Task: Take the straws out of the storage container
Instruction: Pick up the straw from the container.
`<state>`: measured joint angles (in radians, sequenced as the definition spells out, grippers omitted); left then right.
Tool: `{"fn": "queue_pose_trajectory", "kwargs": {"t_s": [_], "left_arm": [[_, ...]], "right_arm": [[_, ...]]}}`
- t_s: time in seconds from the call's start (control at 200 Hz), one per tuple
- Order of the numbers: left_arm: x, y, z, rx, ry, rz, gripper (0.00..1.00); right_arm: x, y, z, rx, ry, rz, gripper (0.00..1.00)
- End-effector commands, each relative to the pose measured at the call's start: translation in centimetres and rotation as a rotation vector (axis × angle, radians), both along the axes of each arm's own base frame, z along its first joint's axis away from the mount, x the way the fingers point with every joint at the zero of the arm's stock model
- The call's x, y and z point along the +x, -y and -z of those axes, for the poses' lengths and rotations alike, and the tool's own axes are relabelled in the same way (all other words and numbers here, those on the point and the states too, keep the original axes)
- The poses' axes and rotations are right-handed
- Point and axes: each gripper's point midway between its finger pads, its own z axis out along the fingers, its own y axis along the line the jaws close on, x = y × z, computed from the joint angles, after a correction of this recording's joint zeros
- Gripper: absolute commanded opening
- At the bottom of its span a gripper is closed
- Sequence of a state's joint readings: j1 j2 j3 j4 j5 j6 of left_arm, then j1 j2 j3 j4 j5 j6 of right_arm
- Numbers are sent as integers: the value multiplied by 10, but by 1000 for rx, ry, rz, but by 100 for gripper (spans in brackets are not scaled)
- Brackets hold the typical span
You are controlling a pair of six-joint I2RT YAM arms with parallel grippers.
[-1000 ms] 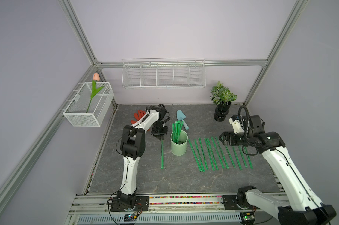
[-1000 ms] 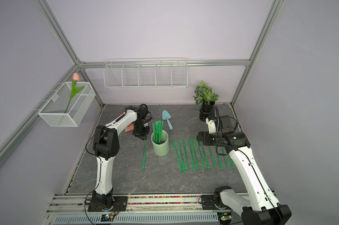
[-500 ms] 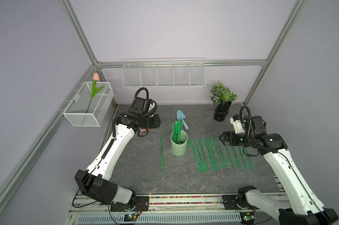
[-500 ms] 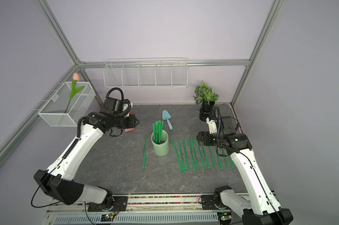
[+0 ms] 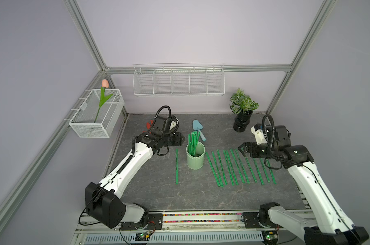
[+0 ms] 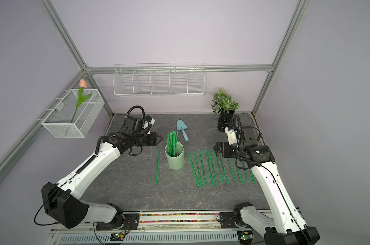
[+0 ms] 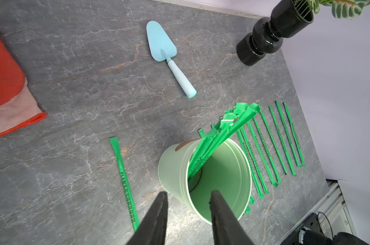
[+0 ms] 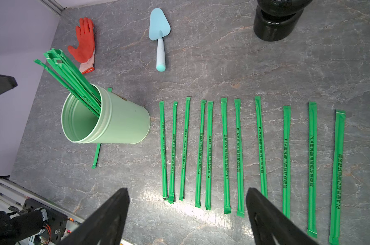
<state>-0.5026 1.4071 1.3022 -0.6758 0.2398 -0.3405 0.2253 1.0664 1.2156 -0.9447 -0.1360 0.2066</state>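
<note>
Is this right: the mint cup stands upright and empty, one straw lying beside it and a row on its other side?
Not empty: the mint cup holds a bunch of straws, as both top views show. The rest is right.

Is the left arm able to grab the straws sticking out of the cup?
Probably yes. The left gripper sits close beside the straws standing in the cup, jaws apart and empty, with nothing between it and them.

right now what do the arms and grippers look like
The left arm and right arm have white links, black joints and a black ribbed cable over each wrist. The left gripper and right gripper are black with tapering pointed fingers.
</note>
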Motion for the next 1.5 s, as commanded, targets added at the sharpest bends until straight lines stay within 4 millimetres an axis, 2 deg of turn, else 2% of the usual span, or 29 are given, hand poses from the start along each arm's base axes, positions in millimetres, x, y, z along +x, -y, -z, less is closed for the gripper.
{"fn": "queue_pose_trajectory", "kwargs": {"t_s": [0.0,0.495,1.02,1.305,1.499], "left_arm": [[4,13,-3,-11,26,23,36],[13,26,19,28,-8,45,33],[27,35,33,69,-24,49,29],[32,39,33,71,-29,56,25],[32,39,29,78,-25,61,18]], "right_arm": [[2,-5,4,18,-9,-12,89],[2,-7,11,20,-30,-16,89],[2,-7,18,11,-50,-18,89],[5,-7,21,8,-59,-20,89],[6,-8,20,10,-55,-19,89]]}}
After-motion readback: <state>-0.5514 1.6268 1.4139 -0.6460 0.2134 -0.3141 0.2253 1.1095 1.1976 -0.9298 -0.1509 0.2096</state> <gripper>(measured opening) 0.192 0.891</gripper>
